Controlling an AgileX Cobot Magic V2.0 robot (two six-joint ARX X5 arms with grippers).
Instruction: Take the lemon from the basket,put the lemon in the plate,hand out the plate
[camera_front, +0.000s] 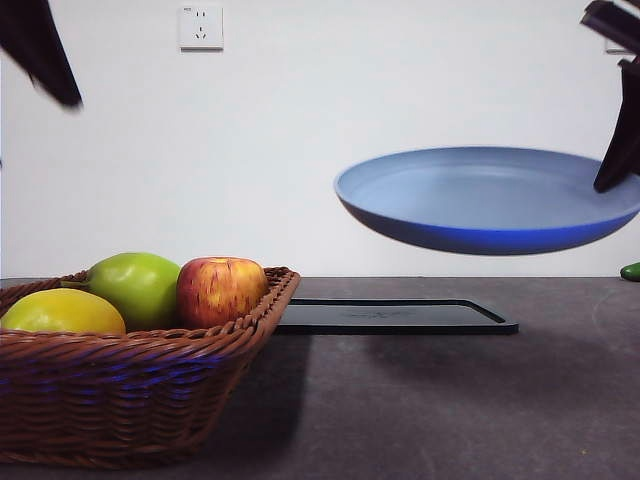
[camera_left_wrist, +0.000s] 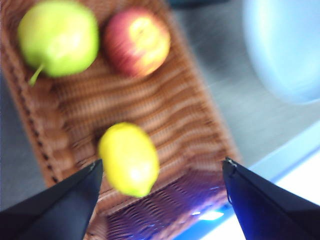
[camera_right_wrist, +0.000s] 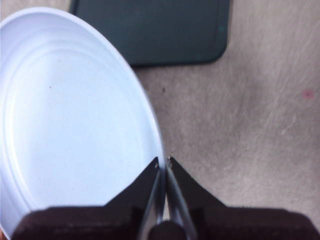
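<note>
The smooth yellow oval lemon (camera_left_wrist: 129, 159) lies in the brown woven wicker basket (camera_front: 130, 395), the left gripper (camera_left_wrist: 160, 200) spread wide above. Probably firm and slippery; best taken across its middle. The right gripper (camera_right_wrist: 164, 167) pinches the light-blue plate (camera_front: 480, 195) aloft by its rim.

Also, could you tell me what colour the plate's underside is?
Darker blue than its light blue inside; the plate shows this best in the front view.
</note>
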